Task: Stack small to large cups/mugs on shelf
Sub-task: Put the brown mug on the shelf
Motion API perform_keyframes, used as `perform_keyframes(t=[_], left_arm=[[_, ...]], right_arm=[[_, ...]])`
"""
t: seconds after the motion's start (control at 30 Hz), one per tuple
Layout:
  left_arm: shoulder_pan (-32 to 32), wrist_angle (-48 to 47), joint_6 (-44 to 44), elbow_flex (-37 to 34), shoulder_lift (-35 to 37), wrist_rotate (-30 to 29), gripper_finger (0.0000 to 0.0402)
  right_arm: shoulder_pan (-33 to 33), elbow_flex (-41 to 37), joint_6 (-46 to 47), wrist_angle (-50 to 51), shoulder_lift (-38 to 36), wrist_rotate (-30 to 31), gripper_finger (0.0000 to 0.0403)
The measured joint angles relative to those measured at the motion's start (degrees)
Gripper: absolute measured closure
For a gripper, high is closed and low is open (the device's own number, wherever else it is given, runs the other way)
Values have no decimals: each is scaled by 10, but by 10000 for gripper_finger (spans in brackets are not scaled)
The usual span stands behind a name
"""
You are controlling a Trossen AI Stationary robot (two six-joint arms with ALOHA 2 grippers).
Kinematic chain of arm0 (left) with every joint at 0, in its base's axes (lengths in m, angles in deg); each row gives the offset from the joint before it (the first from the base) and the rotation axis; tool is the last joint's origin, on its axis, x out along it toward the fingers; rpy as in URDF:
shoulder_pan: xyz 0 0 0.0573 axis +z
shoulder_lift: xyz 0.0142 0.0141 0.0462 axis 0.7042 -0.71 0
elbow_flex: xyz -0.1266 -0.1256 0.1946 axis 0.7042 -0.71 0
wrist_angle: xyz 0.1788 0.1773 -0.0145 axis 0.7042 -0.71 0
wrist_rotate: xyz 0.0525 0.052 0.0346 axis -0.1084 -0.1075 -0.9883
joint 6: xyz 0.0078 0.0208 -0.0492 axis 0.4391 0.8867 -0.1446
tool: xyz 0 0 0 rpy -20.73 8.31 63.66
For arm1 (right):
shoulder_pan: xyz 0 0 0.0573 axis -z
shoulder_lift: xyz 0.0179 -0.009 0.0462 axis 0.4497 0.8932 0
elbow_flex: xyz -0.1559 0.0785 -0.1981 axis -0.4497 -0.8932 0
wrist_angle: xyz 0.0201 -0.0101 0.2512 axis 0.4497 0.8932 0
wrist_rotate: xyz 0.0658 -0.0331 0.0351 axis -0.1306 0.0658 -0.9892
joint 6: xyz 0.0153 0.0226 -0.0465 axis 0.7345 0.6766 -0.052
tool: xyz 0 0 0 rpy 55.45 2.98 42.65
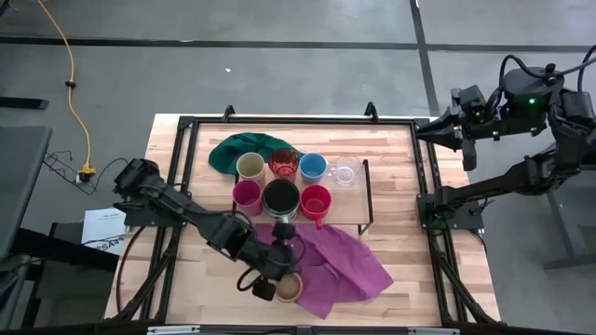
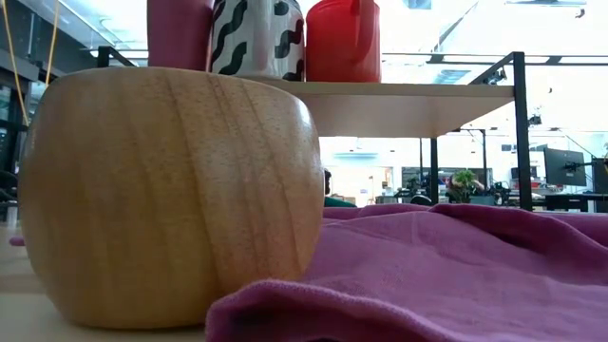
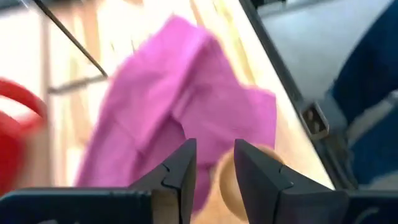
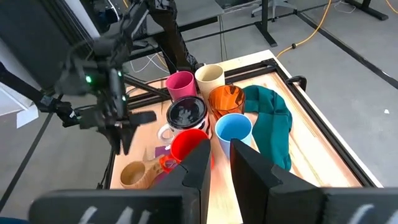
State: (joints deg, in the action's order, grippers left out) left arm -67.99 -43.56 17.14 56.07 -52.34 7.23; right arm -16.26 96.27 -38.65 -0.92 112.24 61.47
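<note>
Near table's front edge:
left gripper (image 1: 272,285): fingers slightly parted, holding nothing, well above wooden cup (image 1: 289,288)
wooden cup: upright on table by purple cloth (image 1: 340,265), off shelf (image 1: 368,191)
step: probably fetching last cup
next: straddle rim, close, lift
right gripper (image 4: 221,163): parked off the table

Even overhead light falls on my work surface (image 1: 391,186) in the view from above, with soft, faint shadows under the shelf (image 1: 368,209). From table-top height, the room behind is blown out to white by bright windows and ceiling lights, while the wooden cup (image 2: 171,195) fills the near field, its grain slightly soft. My left wrist camera is smeared with motion blur: the purple cloth (image 3: 180,106) and pale glare behind it have no clean edges. My right wrist camera is clearer, though my other arm (image 4: 106,81) shows blurred.
</note>
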Motion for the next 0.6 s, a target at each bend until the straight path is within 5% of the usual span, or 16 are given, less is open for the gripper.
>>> perform_keyframes(t=[0.33,0.6], left_arm=[[0,-41,40,107,32,-44,307],[0,37,194,167,88,-197,307]], right_arm=[[0,0,-2,-22,-27,0,350],[0,-14,1,-141,-37,-30,350]])
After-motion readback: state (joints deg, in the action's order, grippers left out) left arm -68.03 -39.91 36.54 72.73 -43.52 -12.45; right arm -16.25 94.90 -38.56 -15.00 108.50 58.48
